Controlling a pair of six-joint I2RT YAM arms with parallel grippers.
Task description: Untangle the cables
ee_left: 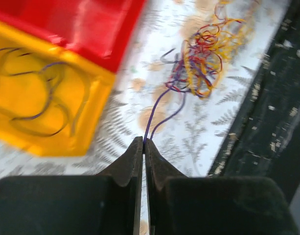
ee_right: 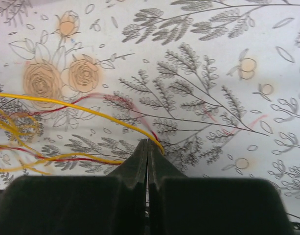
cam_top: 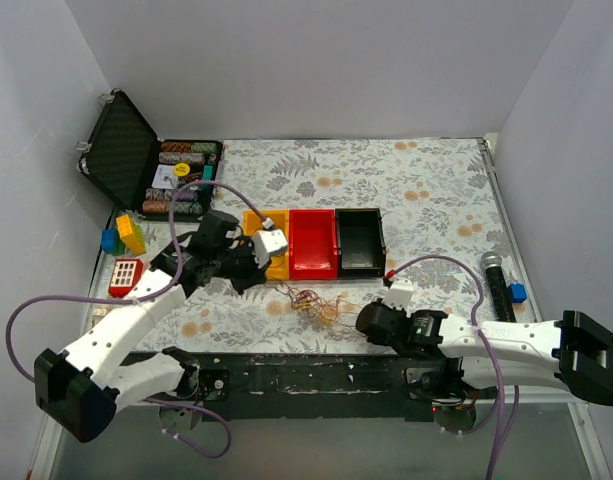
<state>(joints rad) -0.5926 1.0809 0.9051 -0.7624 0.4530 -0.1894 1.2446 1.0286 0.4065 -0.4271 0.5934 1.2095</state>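
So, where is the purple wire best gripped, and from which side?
Grip the purple wire on its straight run between the tangle and the left gripper, from above. There it runs clear of the yellow and red loops. The left gripper pinches that stretch now.

The cables (cam_top: 316, 305) are very thin wires, yellow-orange, red and dark purple, knotted into one loose, springy tangle held up between the two grippers near the yellow bin (ee_left: 98, 93), on its near side and slightly to the right. Two purple strands run straight out of the tangle toward the bin. On the side away from it, a yellow strand and a red one trail off. More purple wire lies looped inside the bin.
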